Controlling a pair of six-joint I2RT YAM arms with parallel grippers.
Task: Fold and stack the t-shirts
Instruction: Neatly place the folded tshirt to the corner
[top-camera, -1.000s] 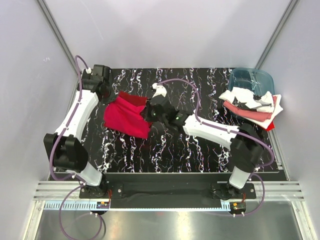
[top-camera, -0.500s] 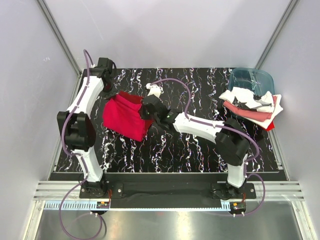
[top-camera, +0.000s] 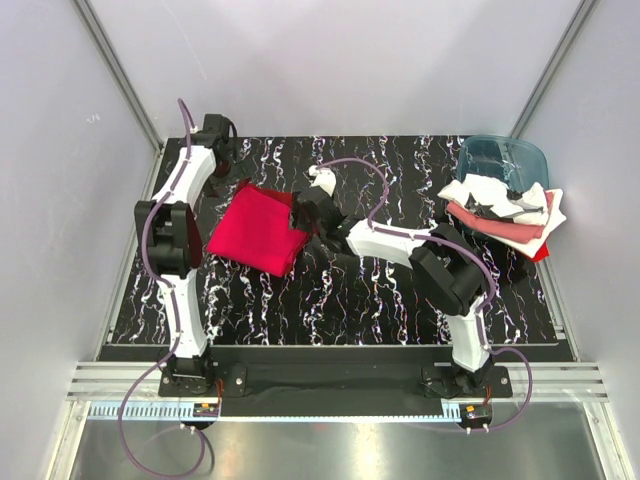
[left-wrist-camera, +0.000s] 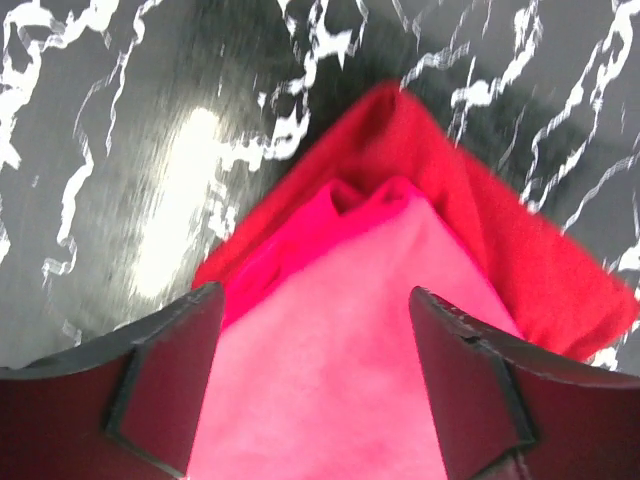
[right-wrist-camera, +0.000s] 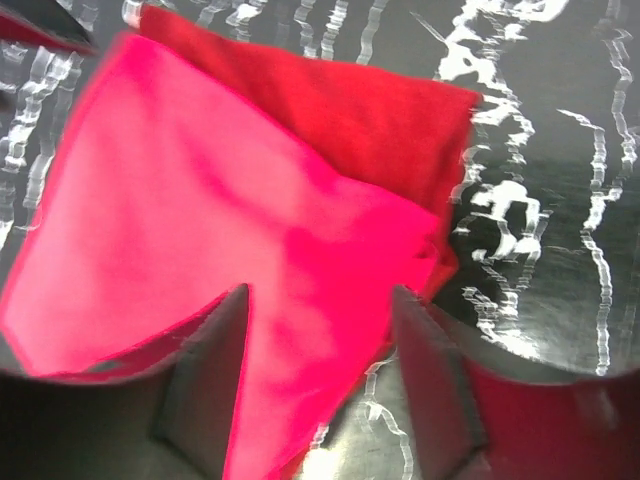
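Figure: two arms over a black marbled desk (top-camera: 380, 290); two shirts at left centre, a pile at right
Step in hand (judged): laying the folded crimson t-shirt (top-camera: 258, 232) on the darker red t-shirt (right-wrist-camera: 340, 110) to start the stack
Left hand (left-wrist-camera: 315, 300): fingers spread, pinching nothing; it hangs over the far left corner of the crimson cloth
Right hand (right-wrist-camera: 320, 300): fingers spread, pinching nothing; it hangs over the right edge of the same cloth
Position of the stack: flat on the desk, left of centre; the crimson piece lies on top; the darker red one shows past its far and right edges, so the two are not square
Doing it well (judged): raise both hands straight up so that no finger drags the top layer; keep the fold flat; square the upper shirt to the lower one before another is added
Remaining pile: white t-shirt with dark marks (top-camera: 495, 195) on top; salmon pink t-shirt (top-camera: 500, 228) under it; red t-shirt (top-camera: 540, 250) lowest; all draped at the blue-teal tub (top-camera: 500, 155)
Count: hands, two; stacked shirts, two; piled shirts, three seen, more hidden cannot be ruled out; tubs, one
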